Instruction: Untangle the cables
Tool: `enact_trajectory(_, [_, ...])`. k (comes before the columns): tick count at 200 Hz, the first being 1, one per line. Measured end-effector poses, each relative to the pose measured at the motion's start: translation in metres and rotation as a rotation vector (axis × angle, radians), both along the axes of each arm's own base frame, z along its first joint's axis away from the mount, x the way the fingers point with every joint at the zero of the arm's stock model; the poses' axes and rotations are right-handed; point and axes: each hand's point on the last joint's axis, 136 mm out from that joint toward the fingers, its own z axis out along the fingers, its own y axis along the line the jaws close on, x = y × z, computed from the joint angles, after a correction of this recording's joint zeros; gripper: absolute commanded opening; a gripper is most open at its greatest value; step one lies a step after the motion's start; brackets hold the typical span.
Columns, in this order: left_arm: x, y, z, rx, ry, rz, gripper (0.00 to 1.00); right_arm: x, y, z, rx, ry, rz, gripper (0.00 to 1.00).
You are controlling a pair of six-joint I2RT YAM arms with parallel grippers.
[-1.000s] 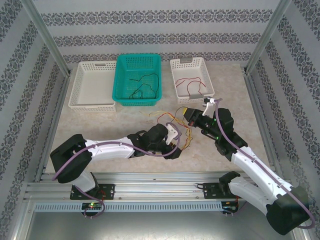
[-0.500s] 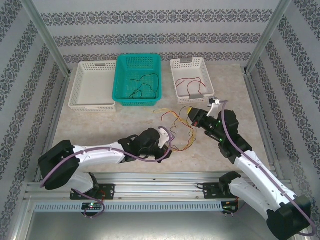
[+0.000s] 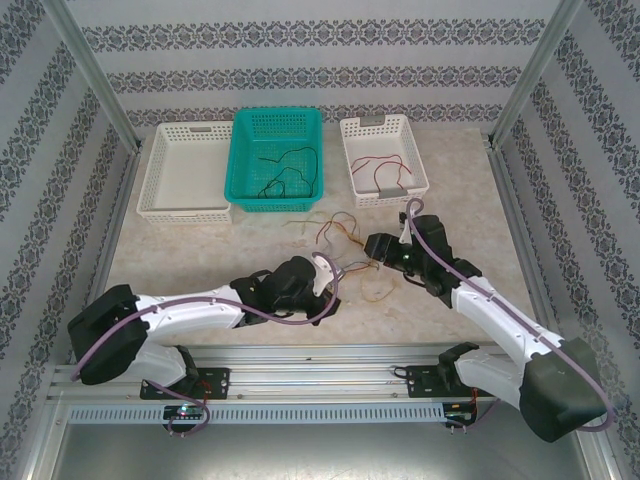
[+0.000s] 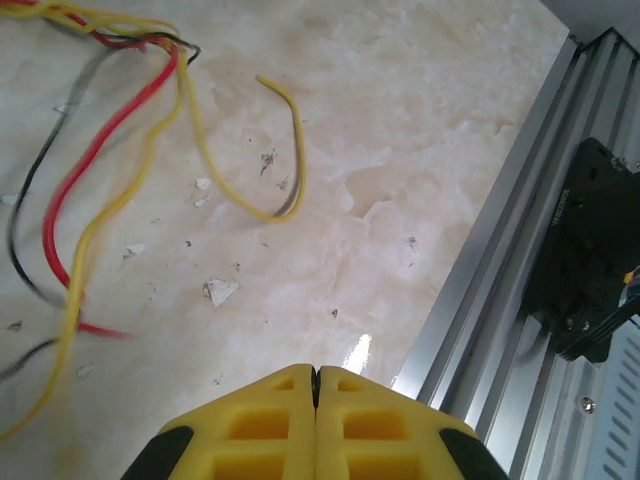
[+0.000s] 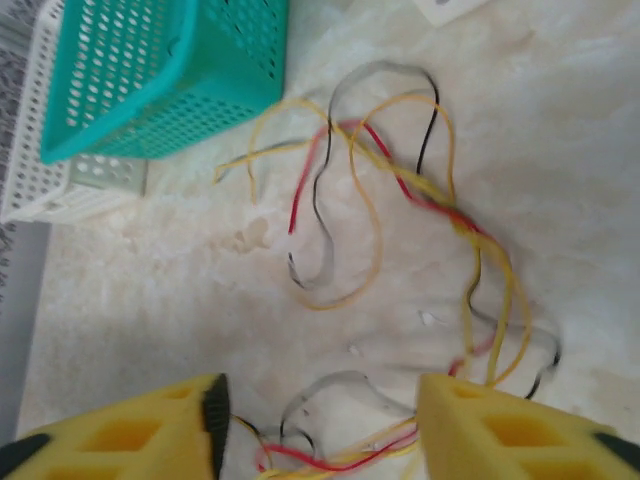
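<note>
A pale marble-patterned table (image 3: 200,250) carries three containers in a row along its far edge. On the left sits a shallow white tray (image 3: 185,170) with perforated sides. Close against its right side is a teal basket (image 3: 236,160), which is deeper and has mesh walls. A smaller white basket (image 3: 375,121) stands just beside it on the right, with a narrow gap between them. Wallpaper (image 3: 320,60) with grey floral bands on white covers the back and both sides. Two slanted metal posts (image 3: 95,75) rise at the far corners. A grooved aluminium rail (image 3: 320,380) runs along the near edge. Small white chips (image 4: 220,291) mark the tabletop near that rail.
</note>
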Motion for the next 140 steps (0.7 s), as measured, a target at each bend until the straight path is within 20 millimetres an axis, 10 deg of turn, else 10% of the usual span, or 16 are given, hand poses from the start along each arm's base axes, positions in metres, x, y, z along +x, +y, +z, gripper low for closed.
enact_trajectory(57, [0.004, 0.009, 0.017, -0.013, -0.032, 0.036, 0.19, -0.011, -0.013, -0.005, -0.066, 0.016, -0.016, 0.57])
enact_trajectory(140, [0.008, 0.005, 0.021, -0.01, -0.023, 0.045, 0.2, -0.01, -0.01, -0.08, -0.032, 0.194, -0.084, 0.57])
